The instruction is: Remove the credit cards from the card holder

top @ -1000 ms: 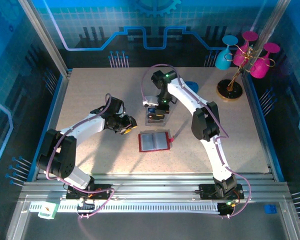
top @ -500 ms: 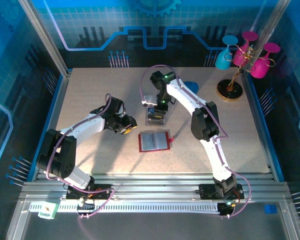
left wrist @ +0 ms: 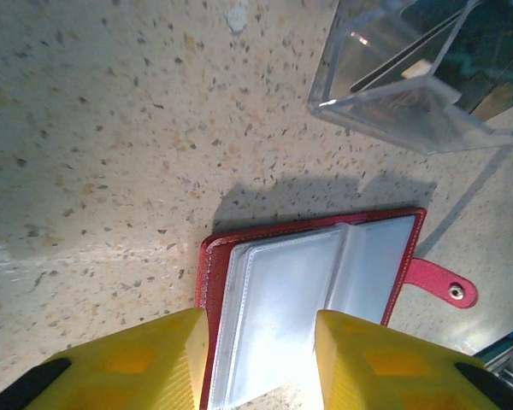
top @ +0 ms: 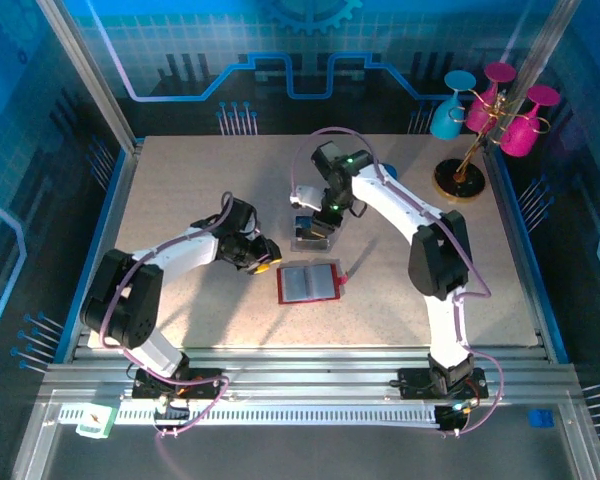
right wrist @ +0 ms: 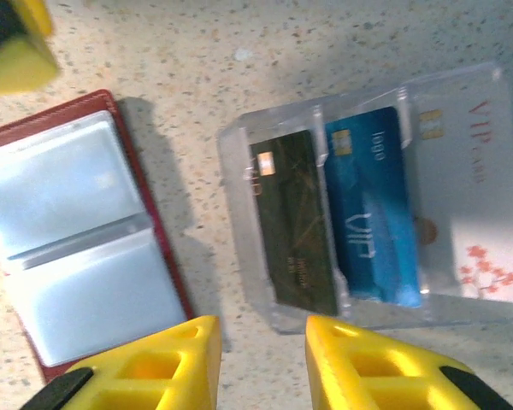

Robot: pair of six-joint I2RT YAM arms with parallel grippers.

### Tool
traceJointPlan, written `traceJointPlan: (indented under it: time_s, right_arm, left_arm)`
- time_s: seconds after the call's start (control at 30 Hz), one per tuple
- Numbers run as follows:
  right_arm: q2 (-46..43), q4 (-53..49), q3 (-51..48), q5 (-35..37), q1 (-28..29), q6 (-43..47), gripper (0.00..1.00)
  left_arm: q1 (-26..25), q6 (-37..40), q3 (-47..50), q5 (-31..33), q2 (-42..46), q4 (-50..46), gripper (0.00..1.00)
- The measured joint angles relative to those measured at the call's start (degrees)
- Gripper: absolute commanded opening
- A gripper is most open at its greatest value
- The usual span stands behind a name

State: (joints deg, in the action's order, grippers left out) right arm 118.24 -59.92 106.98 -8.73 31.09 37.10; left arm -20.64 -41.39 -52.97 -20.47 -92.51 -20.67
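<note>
**Speckled beige surface** (top: 180, 190): carries all items below.

**Red folding card holder** (top: 308, 283) (left wrist: 316, 299) (right wrist: 77, 248): flat, lying open near the middle of the surface, closer to the near edge than the tray. Grey see-through pockets face up. A red snap tab (left wrist: 440, 286) sticks out from its right side.

**Clear plastic tray** (top: 313, 238) (left wrist: 393, 120) (right wrist: 239, 171): rectangular, with dividers, near the card holder's far edge and apart from it.

**Credit cards, in the tray, side by side in separate compartments:**
- dark card (right wrist: 293, 222)
- blue card (right wrist: 372, 213), in the middle compartment
- white card with pink flowers (right wrist: 470, 213)

**Left gripper** (top: 263, 262) (left wrist: 258, 329): yellow jaws spread partway, nothing between them. They sit over the card holder's left edge. They do not touch it.

**Right gripper** (top: 320, 215) (right wrist: 256, 342): yellow jaws spread partway and holding nothing. In the wrist view they are over the tray's edge and the bare surface between tray and card holder.

**Stand with pink and blue goblets** (top: 480, 110): at the far right corner of the surface.
</note>
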Motion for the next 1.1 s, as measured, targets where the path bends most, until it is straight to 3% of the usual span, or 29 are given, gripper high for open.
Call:
traceJointPlan:
  time_s: [0.33, 0.67, 0.9, 1.1]
  right_arm:
    - [-9.1, 9.6, -15.7, -6.8, 0.1, -12.4, 0.3]
    - [-14.8, 17.7, -27.2, -8.9, 0.1, -27.5, 0.25]
    - [-20.3, 27.6, -35.4, -11.1, 0.1, -46.6, 0.16]
    - [-19.2, 32.2, -36.9, -16.9, 0.0, -62.5, 0.15]
  left_arm:
    - [-3.9, -0.3, -0.3, -0.4, -5.2, 1.5, 0.4]
    - [-4.8, -0.5, -2.6, -0.4, -7.0, 1.7, 0.4]
    - [-4.8, -0.5, -3.1, -0.3, -7.0, 1.7, 0.39]
    - [-4.1, -0.7, -2.7, -0.4, -6.6, 2.7, 0.37]
